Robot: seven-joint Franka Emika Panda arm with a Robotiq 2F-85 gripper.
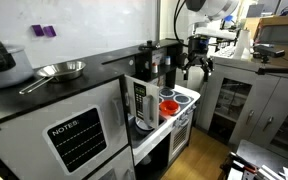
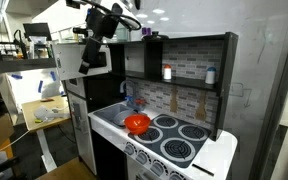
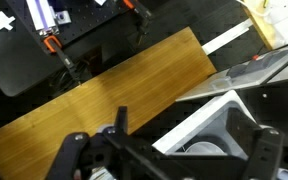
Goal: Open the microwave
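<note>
The microwave [image 1: 140,103] shows its silver-white framed door with a dark window and a small button panel; the door looks swung outward from the toy kitchen. In an exterior view it is a white box [image 2: 106,62] above the white fridge, partly hidden by my arm. My gripper [image 1: 196,68] hangs open and empty in front of the kitchen's upper part, level with the microwave [image 2: 89,57]. In the wrist view the open fingers [image 3: 169,150] straddle a white-rimmed grey sink with a round dish in it below them, without touching it.
The white door with the black NOTES board [image 1: 79,136] is lower down. A red bowl [image 2: 136,123] sits by the stove burners [image 2: 179,140]. The dark upper shelf [image 2: 184,60] holds bottles. A pan [image 1: 62,70] lies on a black counter. There is wooden floor [image 3: 104,95] below.
</note>
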